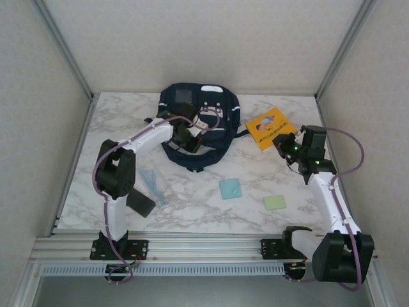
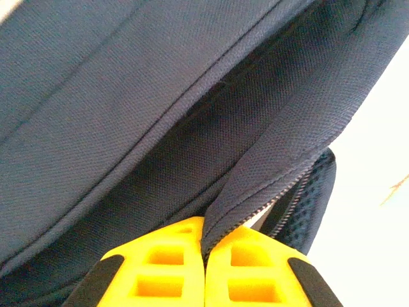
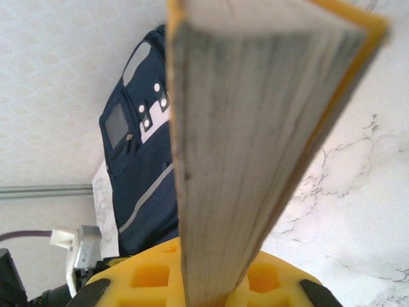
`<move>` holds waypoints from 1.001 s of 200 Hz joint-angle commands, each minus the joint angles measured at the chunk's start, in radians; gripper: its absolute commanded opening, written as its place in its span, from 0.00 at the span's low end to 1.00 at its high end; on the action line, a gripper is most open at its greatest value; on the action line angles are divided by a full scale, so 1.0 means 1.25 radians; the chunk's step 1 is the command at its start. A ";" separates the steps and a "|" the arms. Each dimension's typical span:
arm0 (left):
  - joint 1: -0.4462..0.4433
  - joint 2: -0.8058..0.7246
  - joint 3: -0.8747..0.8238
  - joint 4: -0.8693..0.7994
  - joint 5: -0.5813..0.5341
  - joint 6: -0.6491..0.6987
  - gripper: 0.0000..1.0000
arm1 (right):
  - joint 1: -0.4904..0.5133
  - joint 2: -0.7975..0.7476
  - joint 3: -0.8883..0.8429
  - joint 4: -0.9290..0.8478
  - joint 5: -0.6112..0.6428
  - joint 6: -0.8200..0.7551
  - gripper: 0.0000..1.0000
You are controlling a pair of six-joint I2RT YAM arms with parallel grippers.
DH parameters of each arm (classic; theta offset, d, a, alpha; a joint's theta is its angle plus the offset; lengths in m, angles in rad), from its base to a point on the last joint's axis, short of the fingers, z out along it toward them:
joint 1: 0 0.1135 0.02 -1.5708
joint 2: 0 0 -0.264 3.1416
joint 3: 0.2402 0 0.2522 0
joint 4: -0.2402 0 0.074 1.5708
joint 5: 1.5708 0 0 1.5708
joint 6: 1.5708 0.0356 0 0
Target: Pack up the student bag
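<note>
The student bag [image 1: 220,137] lies flat at the far middle of the marble tabletop [image 1: 192,211], its grey square patch and white buckle patch toward the far wall. No brand or lettering on it can be read.

The left end effector [image 1: 192,142] is at the bag's near edge. In the left wrist view its yellow fingers [image 2: 160,268] are pressed together on a fold of the navy fabric [image 2: 275,166] just beside a zipper line.

To the right of the bag, the right end effector [image 1: 284,144] pinches an orange book [image 1: 268,126] by one corner. The right wrist view shows the page edges [image 3: 255,128] rising from between the fingers. The cover carries dark printing, too small to read.

Nearer on the tabletop lie a pale blue square [image 1: 231,188], a small green pad [image 1: 275,202] to its right, and a clear plastic sleeve [image 1: 153,182] near the left arm.
</note>
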 commanded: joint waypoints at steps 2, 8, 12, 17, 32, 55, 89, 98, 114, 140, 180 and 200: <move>-0.004 -0.043 0.093 0.029 0.065 -0.127 0.00 | -0.007 -0.051 0.023 0.009 -0.016 -0.023 0.00; -0.004 -0.040 0.116 0.032 0.074 -0.148 0.00 | -0.006 -0.058 0.021 0.005 -0.020 -0.020 0.00; -0.004 -0.037 0.132 0.032 0.080 -0.160 0.00 | -0.006 -0.062 0.018 0.004 -0.025 -0.014 0.00; -0.004 -0.032 0.153 0.032 0.085 -0.176 0.00 | -0.006 -0.066 0.017 0.005 -0.032 -0.012 0.00; -0.004 -0.013 0.224 0.029 0.092 -0.204 0.00 | -0.006 -0.082 0.004 0.013 -0.052 0.014 0.00; -0.003 0.027 0.336 0.025 0.083 -0.236 0.00 | 0.000 -0.101 -0.030 0.050 -0.082 0.067 0.00; -0.004 0.096 0.488 0.042 0.134 -0.302 0.00 | 0.057 -0.077 -0.075 0.167 -0.098 0.155 0.00; -0.004 0.113 0.521 0.042 0.156 -0.321 0.00 | 0.079 -0.052 -0.079 0.212 -0.097 0.175 0.00; -0.015 0.137 0.566 0.050 0.185 -0.347 0.00 | 0.120 0.007 -0.078 0.308 -0.096 0.218 0.00; -0.040 0.143 0.578 0.074 0.201 -0.374 0.00 | 0.192 0.127 -0.029 0.417 -0.072 0.240 0.00; -0.071 0.136 0.578 0.130 0.208 -0.430 0.00 | 0.268 0.366 0.035 0.650 -0.014 0.312 0.00; -0.079 0.130 0.577 0.148 0.199 -0.441 0.00 | 0.287 0.497 0.085 0.791 -0.003 0.362 0.00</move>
